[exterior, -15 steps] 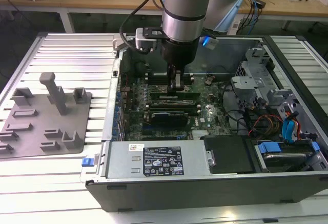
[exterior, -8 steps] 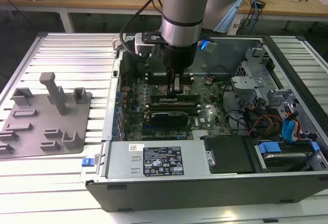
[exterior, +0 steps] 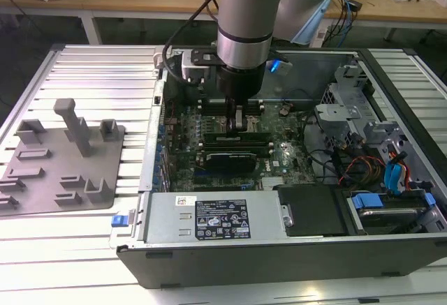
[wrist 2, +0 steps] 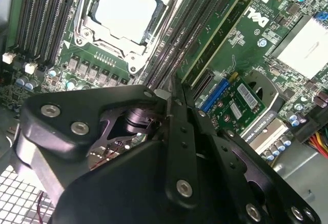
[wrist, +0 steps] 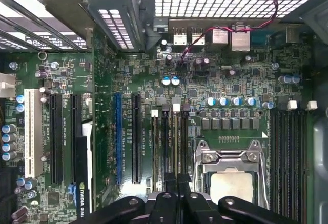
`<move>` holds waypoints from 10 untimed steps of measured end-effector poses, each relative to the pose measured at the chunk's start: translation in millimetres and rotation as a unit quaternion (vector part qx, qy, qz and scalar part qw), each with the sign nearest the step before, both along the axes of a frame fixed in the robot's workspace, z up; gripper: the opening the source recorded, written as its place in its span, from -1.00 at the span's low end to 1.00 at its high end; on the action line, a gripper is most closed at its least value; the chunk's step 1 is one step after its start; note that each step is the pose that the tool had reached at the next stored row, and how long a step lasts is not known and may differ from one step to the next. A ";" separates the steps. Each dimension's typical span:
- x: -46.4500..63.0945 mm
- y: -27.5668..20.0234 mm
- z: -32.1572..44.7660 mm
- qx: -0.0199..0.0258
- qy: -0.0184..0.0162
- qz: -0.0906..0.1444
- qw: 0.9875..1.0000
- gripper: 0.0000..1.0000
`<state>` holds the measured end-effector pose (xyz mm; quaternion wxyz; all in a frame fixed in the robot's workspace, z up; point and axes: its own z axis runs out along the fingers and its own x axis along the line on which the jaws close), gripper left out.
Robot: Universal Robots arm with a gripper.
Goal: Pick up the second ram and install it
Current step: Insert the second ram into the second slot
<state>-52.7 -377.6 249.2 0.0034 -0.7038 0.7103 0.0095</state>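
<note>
The second ram [wrist 2: 215, 34] is a thin green stick standing on edge in a memory slot next to the processor socket [wrist 2: 128, 14], and the middle of its top edge is between my fingertips. My gripper [wrist 2: 173, 83] is shut on its middle, low over the motherboard. In the exterior view the gripper [exterior: 237, 127] reaches straight down into the open computer case, and the ram [exterior: 257, 137] lies across just under it. In the first wrist view the gripper [wrist: 174, 180] sits over the memory slots [wrist: 169, 142] beside the socket [wrist: 233, 180].
A grey holder plate [exterior: 63, 158] with upright pegs lies on the slatted table, at the exterior view's left. Inside the case are the power supply [exterior: 216, 218] along the near wall, drive cages [exterior: 349, 102] and cables [exterior: 370, 169] at the exterior view's right, and black expansion slots [wrist: 56, 137].
</note>
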 end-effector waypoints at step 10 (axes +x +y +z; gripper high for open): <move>0.0 2.1 -12.1 0.000 0.000 0.000 1.000 -0.82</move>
